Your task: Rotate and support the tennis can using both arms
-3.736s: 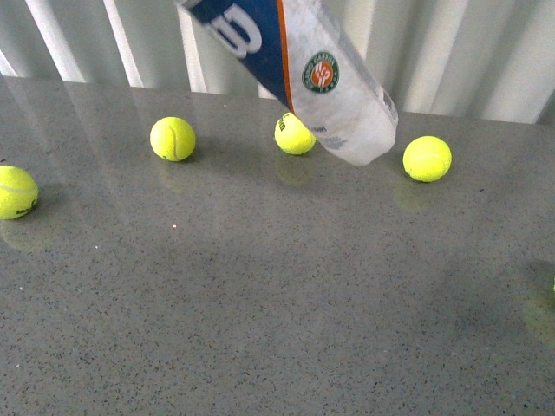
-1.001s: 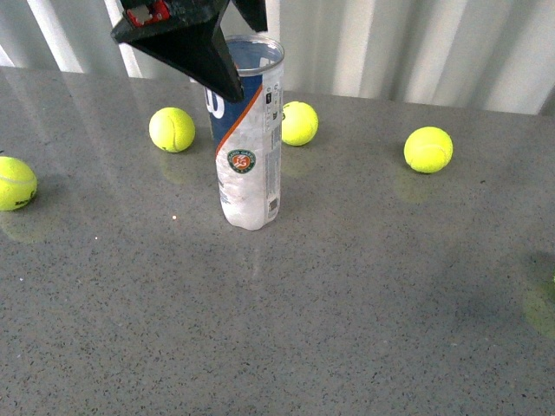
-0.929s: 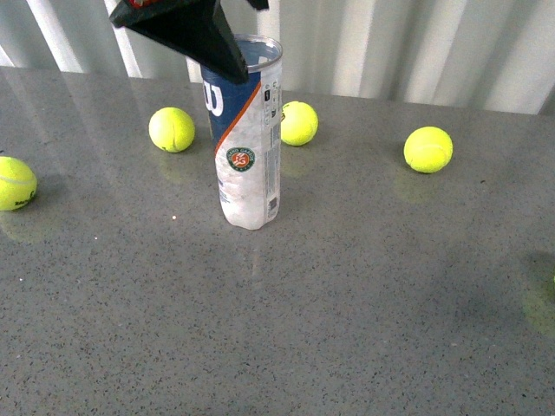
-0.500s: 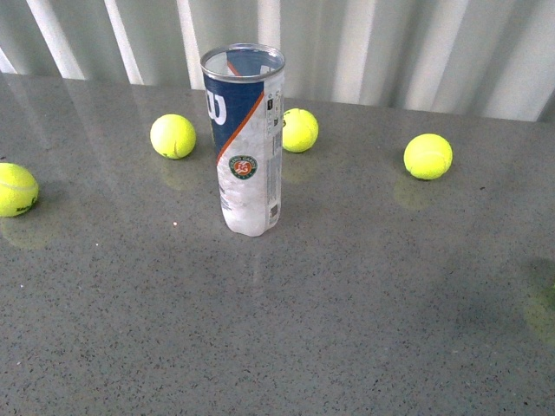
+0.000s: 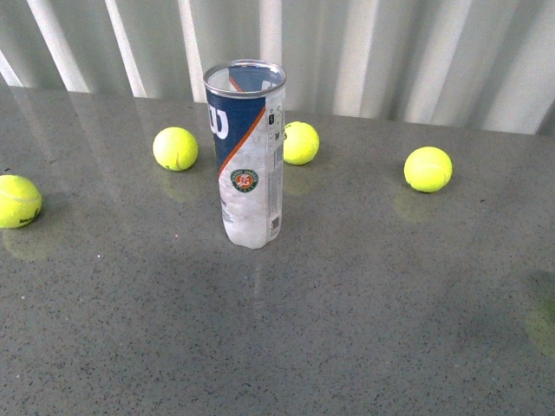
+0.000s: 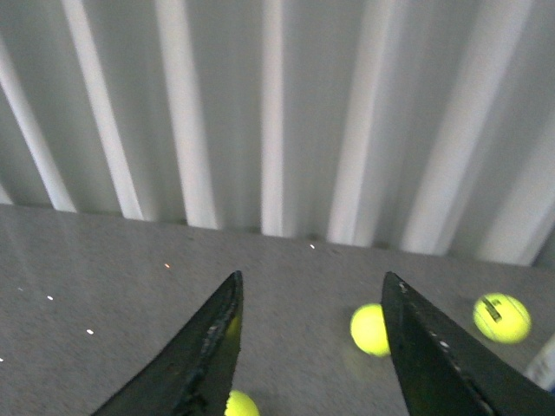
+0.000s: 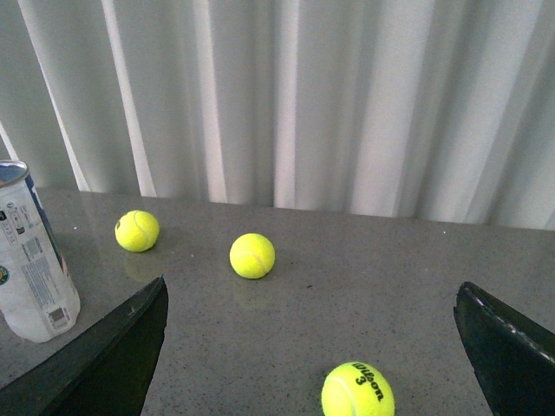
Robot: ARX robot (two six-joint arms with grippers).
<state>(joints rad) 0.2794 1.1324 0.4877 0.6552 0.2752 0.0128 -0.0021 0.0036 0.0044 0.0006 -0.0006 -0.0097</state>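
the left gripper (image 6: 308,347) is about half open and holds nothing; the right gripper (image 7: 308,347) is wide and bare. the tennis can (image 5: 246,154) stands upright, centre-left of the front view, on the grey table (image 5: 364,329), with 5 tennis balls (image 5: 427,169) around it.

Grey speckled stone tabletop (image 5: 364,329), polished enough to carry soft reflections and pale streaks of light; behind its far edge, a white pleated curtain (image 5: 416,52) hanging in vertical folds across the whole width; same curtain (image 7: 347,95) filling the backdrop in both wrist views; even, diffuse lighting, faint shadows only.
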